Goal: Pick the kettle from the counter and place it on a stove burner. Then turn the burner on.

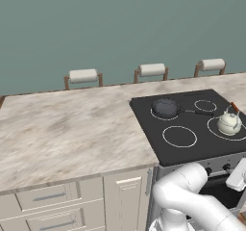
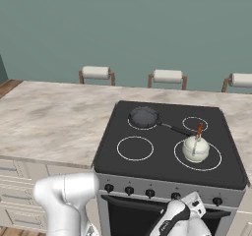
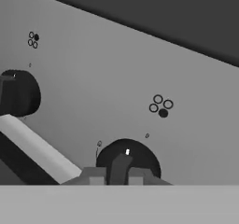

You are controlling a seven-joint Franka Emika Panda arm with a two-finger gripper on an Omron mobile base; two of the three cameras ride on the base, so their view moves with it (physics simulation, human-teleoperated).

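You can see the kettle point(image 2: 195, 148) sitting upright inside the large white-ringed stove burner point(image 2: 213, 164) at the cooktop's front right, off the marbled table point(image 1: 57, 134). Your gripper point(image 3: 115, 175) is down at the stove's front panel, its jaws closed narrowly on the ridge of a black knob point(image 3: 128, 158).

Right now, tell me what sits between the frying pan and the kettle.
The pan's long black handle, between frying pan and kettle, in the right base view.
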